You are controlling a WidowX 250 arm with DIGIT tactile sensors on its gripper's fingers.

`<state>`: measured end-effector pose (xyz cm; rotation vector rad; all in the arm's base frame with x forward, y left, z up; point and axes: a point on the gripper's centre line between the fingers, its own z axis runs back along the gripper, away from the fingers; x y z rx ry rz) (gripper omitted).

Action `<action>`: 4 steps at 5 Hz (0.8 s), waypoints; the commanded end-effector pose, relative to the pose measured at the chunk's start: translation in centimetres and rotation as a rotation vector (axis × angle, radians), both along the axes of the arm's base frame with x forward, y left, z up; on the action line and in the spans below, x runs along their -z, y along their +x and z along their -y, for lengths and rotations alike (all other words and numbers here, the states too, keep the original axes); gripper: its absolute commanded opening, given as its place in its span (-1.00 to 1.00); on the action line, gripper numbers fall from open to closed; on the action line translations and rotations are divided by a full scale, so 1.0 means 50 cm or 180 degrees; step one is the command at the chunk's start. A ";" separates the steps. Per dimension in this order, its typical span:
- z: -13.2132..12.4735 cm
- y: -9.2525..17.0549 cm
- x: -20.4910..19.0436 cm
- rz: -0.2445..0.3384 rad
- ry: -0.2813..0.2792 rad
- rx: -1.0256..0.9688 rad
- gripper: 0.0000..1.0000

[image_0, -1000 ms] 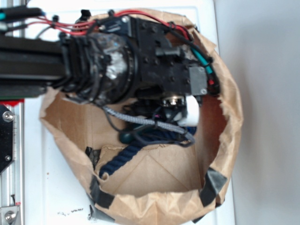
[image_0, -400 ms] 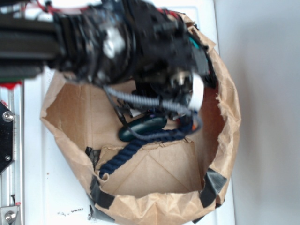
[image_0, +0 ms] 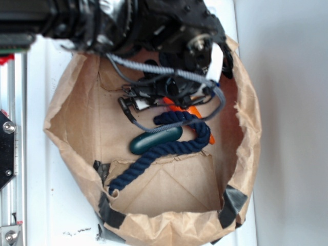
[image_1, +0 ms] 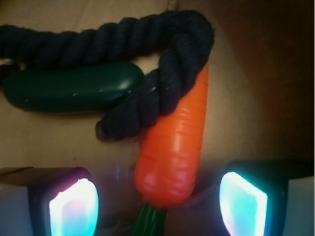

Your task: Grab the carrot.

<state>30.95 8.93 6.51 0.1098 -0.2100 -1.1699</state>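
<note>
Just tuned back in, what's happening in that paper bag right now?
The robot's hand hangs open over the glossy orange toy carrot, one finger on each side of its thick stem end, not yet gripping. The navy blue twisted rope lies across the carrot's tip, with the dark green toy cucumber beside it, all inside the brown paper bag.

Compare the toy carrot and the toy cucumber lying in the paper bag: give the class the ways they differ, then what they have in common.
The carrot is orange and tapers to a point; the cucumber is dark green with rounded ends. In the wrist view the carrot runs up and down between the open fingers, the cucumber across. The rope crosses the carrot's tip but only curves around the cucumber. Both are glossy, similar in length, and lie flat.
</note>
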 end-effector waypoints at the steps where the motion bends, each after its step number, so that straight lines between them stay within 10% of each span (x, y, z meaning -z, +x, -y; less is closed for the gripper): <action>1: -0.009 0.011 -0.029 0.0299 0.0277 -0.0108 1.00; 4: 0.060 0.016 0.025 0.0257 0.0298 0.0021 1.00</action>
